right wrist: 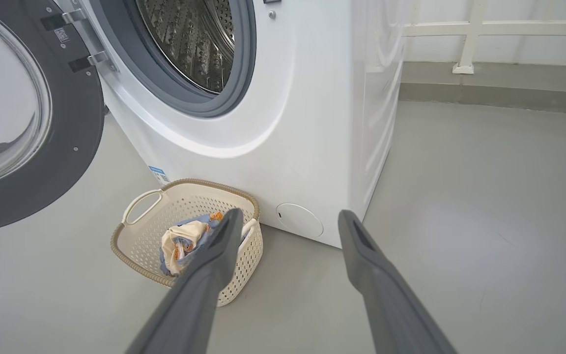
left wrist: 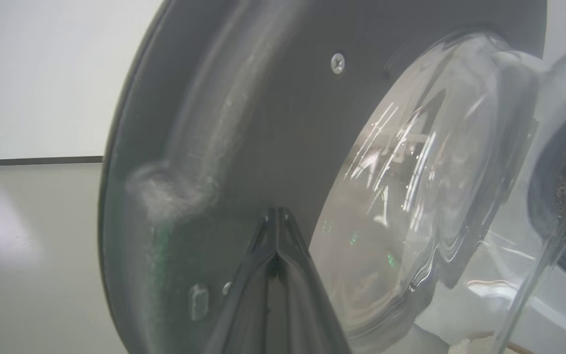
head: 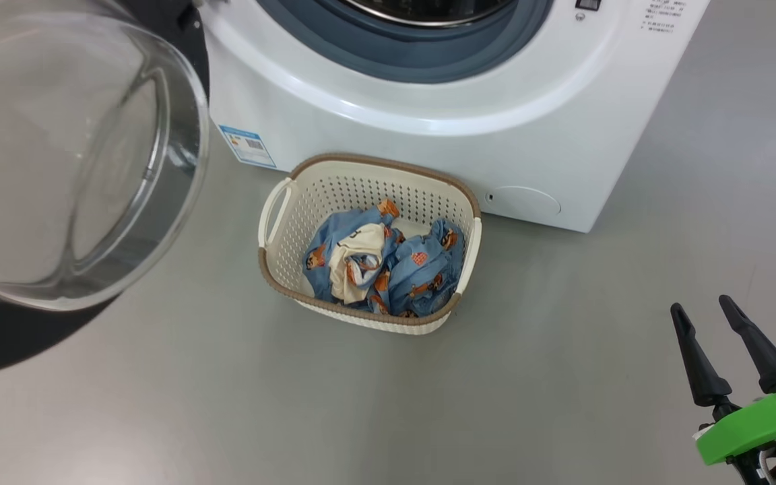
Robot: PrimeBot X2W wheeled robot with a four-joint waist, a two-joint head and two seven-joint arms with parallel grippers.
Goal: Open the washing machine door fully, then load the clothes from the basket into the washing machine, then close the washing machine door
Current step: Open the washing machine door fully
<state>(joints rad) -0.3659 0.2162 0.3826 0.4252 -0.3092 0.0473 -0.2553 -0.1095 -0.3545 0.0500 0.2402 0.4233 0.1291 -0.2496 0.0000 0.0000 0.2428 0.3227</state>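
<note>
Washing machine (head: 428, 135): stands on the grey floor (head: 563, 370), mouth uncovered. The grey gasket (right wrist: 236, 73) and steel drum (right wrist: 189, 39) are exposed.

Washing machine door (right wrist: 67, 147): swung out on the hinge side, roughly square to the machine front or past it. Judged step: finishing the full opening.

- Push on the dark ring near the free edge, not on the glass bowl.
- Follow the door's arc slowly and stop at the hinge limit.

Basket (head: 273, 269): on the floor, far rim at the foot of the machine front, near the lower corner on the hinge side. Contact with the machine cannot be confirmed.

Clothes (head: 388, 263): all in the basket, bunched toward its near wall, none loaded.

Left gripper (left wrist: 277, 216): fingers together, holding nothing, tips at the door's inner ring. Whether they touch it cannot be told.

Right gripper (head: 700, 304): fingers apart and empty, over bare floor well clear of the basket. It should wait there until the door stops.

Markings:

- Blue label (head: 248, 145) at the machine's lower hinge-side corner: coloured bars and a code square, text unreadable.
- Small print (head: 661, 17) at the upper front: illegible.
- Code sticker (right wrist: 60, 34) by the door hinge: too small to read.
- No brand name made out.
</note>
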